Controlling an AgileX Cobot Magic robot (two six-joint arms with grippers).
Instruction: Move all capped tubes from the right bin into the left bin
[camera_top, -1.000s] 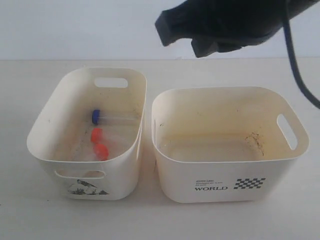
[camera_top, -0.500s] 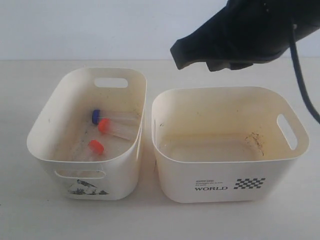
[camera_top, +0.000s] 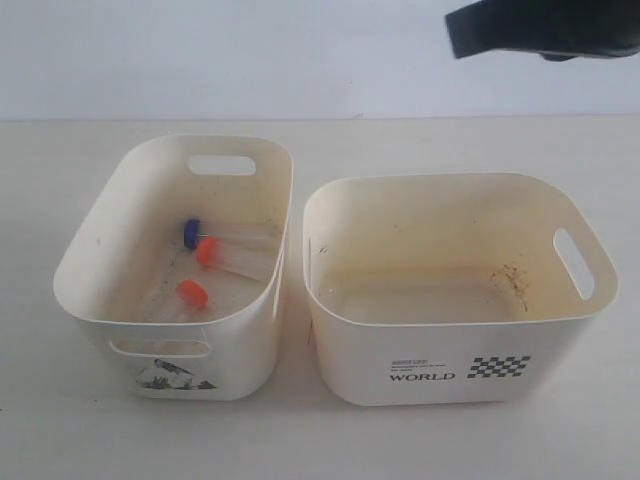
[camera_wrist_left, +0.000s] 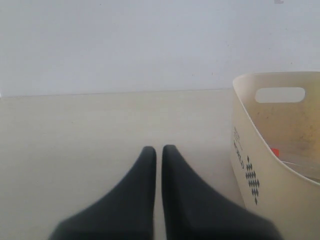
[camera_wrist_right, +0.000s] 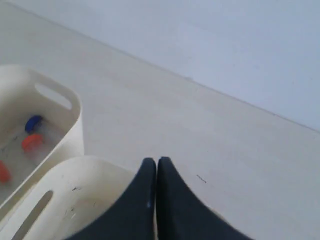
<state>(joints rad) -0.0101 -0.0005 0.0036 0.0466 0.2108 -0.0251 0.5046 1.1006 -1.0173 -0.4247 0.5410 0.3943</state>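
Tubes: all three sit in the left bin (camera_top: 100, 225). The blue-capped tube (camera_top: 191, 231) is farthest back, one orange-red-capped tube (camera_top: 207, 250) lies right against it, and the other orange-red-capped tube (camera_top: 191, 293) lies nearer us.
Just changed: within the last second the two orange-red ones shifted on the bin floor, and now they lie still. Meanwhile the right gripper (camera_top: 540, 30) has pulled up and away, and it's only a dark shape at the far right now.
Right bin: we see no tube in the right bin (camera_top: 450, 185), only grime on its floor.
Meaning: we'd call the transfer finished, with nothing left to fetch.
Right gripper state: its fingers are pressed together with nothing between them.
Left gripper: the left gripper (camera_wrist_left: 159, 150) also has its fingers together and empty, low over the table (camera_top: 420, 140).
Writing, right bin: "WORLD" (camera_top: 421, 376) is printed in black on the near face, with a checkered flag (camera_top: 499, 367) to its right. The small lines above the word are too fine to read.
Writing, left bin: there's a dark picture print (camera_top: 172, 375) under the near handle slot (camera_top: 160, 347), with no words we can make out.
Left wrist view: a sideways print (camera_wrist_left: 245, 160) on a bin wall may be "WORLD" again, but we can't be sure.
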